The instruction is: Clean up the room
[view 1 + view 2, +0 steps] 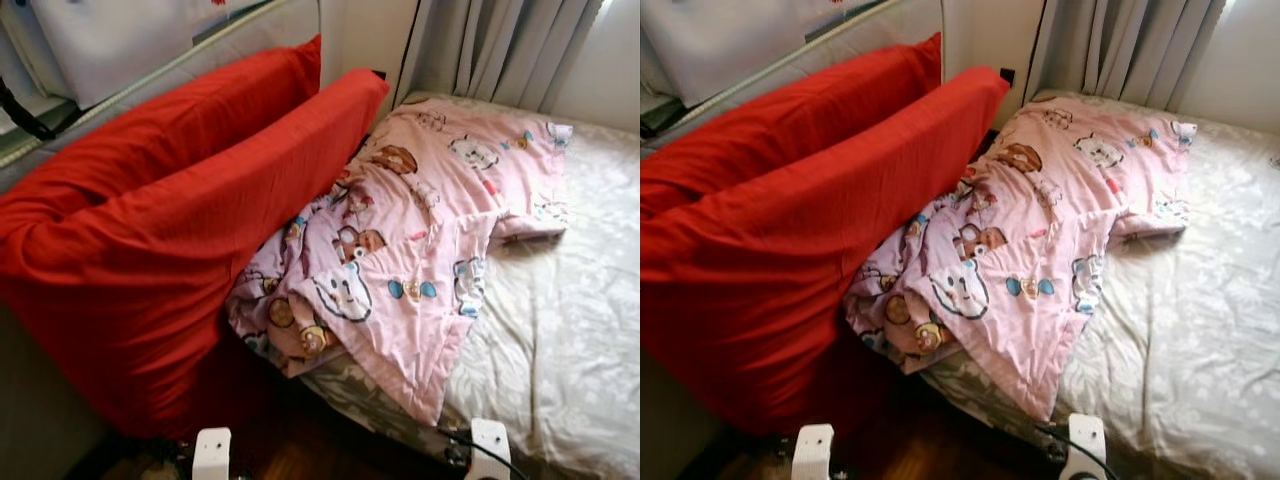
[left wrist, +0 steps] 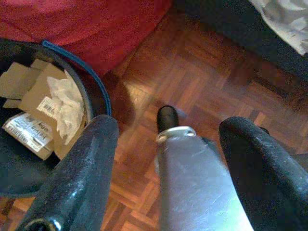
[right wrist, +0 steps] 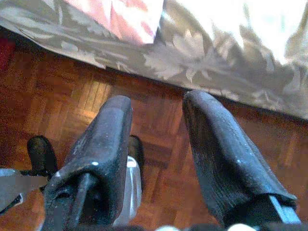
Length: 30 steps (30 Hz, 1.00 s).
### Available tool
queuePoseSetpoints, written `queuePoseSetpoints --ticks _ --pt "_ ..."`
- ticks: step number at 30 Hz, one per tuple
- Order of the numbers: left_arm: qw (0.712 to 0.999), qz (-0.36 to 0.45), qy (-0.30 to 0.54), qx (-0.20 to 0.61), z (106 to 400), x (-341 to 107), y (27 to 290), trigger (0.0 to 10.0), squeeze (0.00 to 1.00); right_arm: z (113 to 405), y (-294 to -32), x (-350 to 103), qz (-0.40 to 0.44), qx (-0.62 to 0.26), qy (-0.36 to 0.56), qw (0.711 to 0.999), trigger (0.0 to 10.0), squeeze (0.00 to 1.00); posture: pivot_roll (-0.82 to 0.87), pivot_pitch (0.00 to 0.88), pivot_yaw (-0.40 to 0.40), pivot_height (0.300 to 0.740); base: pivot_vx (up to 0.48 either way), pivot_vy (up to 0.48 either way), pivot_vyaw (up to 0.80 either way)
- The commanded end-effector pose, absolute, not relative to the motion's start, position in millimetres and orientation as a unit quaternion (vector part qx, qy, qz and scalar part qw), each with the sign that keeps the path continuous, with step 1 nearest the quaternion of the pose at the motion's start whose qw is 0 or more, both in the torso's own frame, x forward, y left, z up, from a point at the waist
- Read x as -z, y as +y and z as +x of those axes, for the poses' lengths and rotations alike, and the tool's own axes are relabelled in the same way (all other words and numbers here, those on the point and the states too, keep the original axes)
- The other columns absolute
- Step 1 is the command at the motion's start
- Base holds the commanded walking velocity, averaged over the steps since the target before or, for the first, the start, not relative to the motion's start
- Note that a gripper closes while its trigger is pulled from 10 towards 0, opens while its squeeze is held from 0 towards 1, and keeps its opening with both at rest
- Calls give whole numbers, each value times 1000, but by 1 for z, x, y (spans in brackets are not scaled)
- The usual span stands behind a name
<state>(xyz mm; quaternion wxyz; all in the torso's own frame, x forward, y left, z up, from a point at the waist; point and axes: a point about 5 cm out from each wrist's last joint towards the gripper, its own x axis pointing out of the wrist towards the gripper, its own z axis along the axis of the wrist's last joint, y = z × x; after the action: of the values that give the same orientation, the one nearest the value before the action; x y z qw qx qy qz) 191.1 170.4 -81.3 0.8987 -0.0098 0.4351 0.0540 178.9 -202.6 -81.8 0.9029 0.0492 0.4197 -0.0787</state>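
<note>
Head view: pink cartoon-print duvet [image 1: 420, 240] crumpled on the bed's [image 1: 570, 330] left side, big red cushions [image 1: 170, 230] leaning at left, grey curtains [image 1: 500, 45] far behind, left wrist view: left gripper [image 2: 166, 144] spread wide and empty above parquet floor [image 2: 192, 77], black bin [image 2: 94, 91] of cardboard scraps [image 2: 33, 91] and crumpled tissue [image 2: 65, 103] beside it, right wrist view: right gripper [image 3: 159, 130] narrowly parted, empty, near the floral bedsheet [image 3: 192, 57] edge.

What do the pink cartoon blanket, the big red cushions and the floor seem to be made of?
Pink blanket: thin, soft printed fabric, probably cotton, since it crumples into fine folds. Red cushions: matte woven cloth over soft filling, judging by their sagging creases. Floor: reddish-brown wood parquet with a slight sheen, laid in small blocks.
</note>
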Motion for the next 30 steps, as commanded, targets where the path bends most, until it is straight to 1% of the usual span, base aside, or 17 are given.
queuePoseSetpoints --ticks 1,6,8,9,11,14,16,30 --pt "893 -11 446 -49 185 85 169 10000 0 177 -204 82 55 88 418 902 10000 0 -123 118 -6 740 0 0 0" --pt "894 -12 445 -44 185 85 169 10000 0 177 -203 83 63 94 416 902 10000 0 -126 125 1 740 0 0 0" --pt "905 -12 422 -47 182 83 182 10000 0 176 -203 83 70 100 417 901 10000 0 -125 125 2 740 281 0 0" --pt "905 -12 422 -47 182 83 182 10000 0 176 -203 83 70 100 417 901 10000 0 -125 125 2 740 281 0 0" --pt "910 -11 411 -48 179 82 190 10000 0 176 -203 83 71 101 418 900 10000 0 -124 124 2 740 300 0 0" --pt "905 -10 422 -49 171 86 195 10000 0 176 -203 83 73 101 418 900 10000 0 -124 123 0 740 305 0 -779" --pt "898 -10 436 -53 165 88 198 10000 0 177 -203 82 67 96 415 902 10000 0 -123 123 -1 740 307 0 0" --pt "888 -14 456 -59 151 93 203 10000 0 177 -204 82 68 92 410 905 10000 0 -122 123 -8 740 308 0 0"
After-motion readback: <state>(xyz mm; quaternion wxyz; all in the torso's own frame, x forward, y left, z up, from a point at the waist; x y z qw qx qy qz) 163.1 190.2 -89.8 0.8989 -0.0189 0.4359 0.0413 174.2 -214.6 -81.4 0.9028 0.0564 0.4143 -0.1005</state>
